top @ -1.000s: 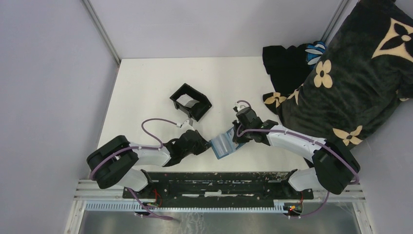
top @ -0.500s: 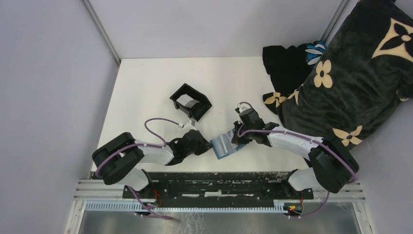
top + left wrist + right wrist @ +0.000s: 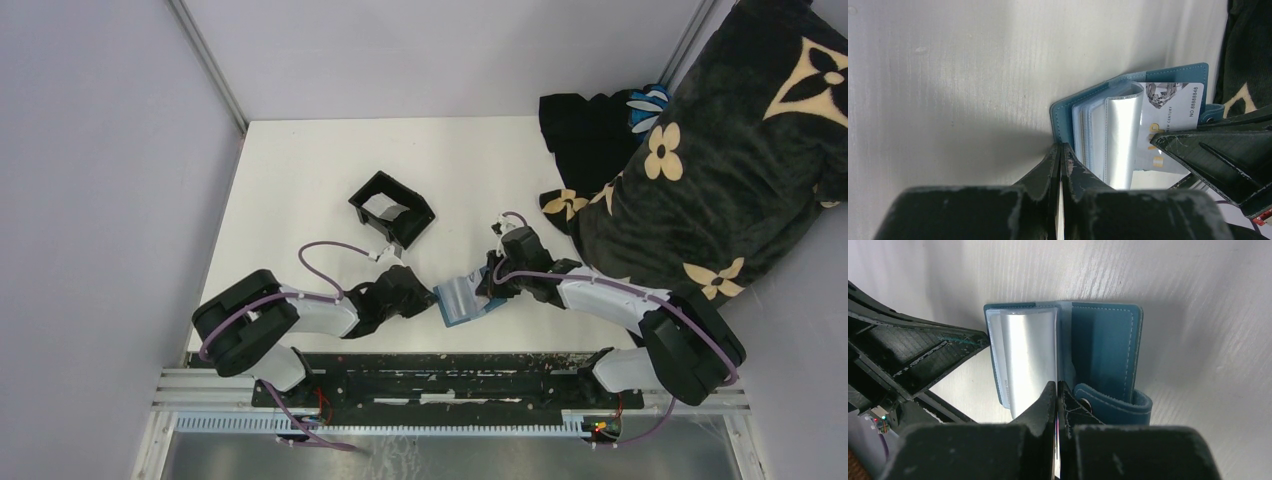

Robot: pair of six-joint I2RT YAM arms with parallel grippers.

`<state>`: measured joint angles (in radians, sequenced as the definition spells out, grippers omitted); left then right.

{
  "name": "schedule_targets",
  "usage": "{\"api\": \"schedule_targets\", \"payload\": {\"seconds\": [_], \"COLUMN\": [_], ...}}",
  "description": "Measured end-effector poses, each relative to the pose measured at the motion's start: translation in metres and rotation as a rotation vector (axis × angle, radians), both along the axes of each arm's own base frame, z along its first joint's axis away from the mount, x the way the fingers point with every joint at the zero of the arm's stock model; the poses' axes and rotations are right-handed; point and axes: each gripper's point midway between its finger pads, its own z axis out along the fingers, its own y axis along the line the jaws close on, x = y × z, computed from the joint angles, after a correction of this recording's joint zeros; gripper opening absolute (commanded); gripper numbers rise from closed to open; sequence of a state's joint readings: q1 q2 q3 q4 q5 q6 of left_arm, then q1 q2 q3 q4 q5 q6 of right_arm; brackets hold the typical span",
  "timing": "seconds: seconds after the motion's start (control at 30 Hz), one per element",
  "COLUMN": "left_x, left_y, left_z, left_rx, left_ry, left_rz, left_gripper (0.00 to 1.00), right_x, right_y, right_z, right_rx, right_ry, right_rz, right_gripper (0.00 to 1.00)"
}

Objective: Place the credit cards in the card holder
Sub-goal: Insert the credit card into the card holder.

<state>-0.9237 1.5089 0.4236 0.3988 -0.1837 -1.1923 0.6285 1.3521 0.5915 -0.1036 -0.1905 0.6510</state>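
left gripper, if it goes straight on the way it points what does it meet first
The card holder, most likely: the left gripper sits right at its teal edge, contact unclear.

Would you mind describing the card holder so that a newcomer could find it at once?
On the white table, look near its front edge, where the two arms meet. The card holder sits open between the left end effector and the right end effector. Unlike the black open-topped box behind it, it is teal-blue, small, with clear sleeves inside.
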Motion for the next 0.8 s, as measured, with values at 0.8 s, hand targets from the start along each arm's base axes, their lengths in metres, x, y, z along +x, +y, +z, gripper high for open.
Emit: {"api": "schedule_targets", "payload": {"seconds": [0.8], "left_x": [-0.0025], "left_y": [-0.0066], "left_z": [-0.0002], "left_rx": [-0.005], "left_ry": [-0.005], "left_rz": [-0.016], "left_gripper": [0.08], "right_x": [-0.0100], "right_y": [-0.0035], "right_z": [0.0071], "right_rx": [0.059], "right_ry": [-0.012], "right_rz": [-0.027], "right_gripper": [0.01]}}
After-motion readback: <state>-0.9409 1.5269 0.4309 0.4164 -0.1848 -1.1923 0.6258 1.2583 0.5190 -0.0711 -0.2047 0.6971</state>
